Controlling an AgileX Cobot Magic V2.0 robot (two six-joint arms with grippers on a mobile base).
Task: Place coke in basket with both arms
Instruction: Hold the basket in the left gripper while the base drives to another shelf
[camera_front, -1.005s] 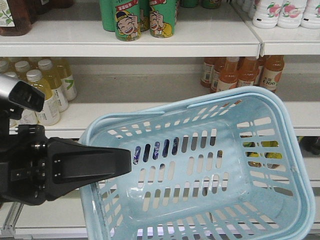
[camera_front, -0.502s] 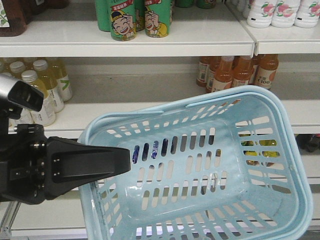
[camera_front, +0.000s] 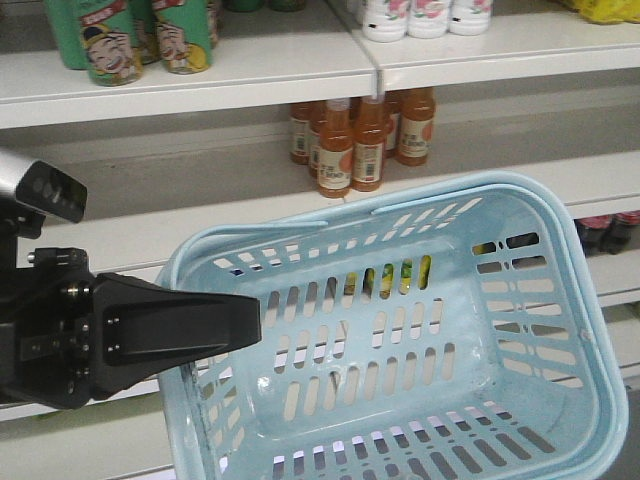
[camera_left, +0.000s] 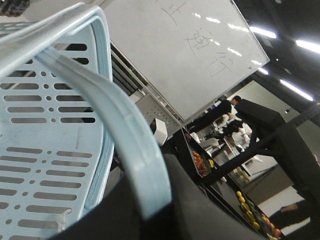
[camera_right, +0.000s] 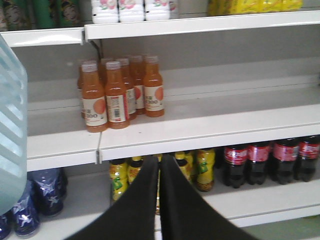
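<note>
- Two grippers: left gripper (camera_front: 257, 322) at 9 o'clock looks clamped on the handle (camera_left: 127, 140) of the basket (camera_front: 590, 350), which is tilted and empty at 5.
- Right gripper (camera_right: 160, 195): fingers pressed together, holding nothing.
- Coke is on the lower shelf at right; probably light, stiff and slick, so grab it mid-body.

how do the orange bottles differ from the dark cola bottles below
The orange bottles hold orange drink under white caps; the dark cola bottles are near black with red labels. The orange bottles stand left on the middle shelf; the dark cola bottles sit one shelf down, at right. The orange bottles show whole; the dark cola bottles' tops hide behind the shelf edge. Both stand upright in groups.
</note>
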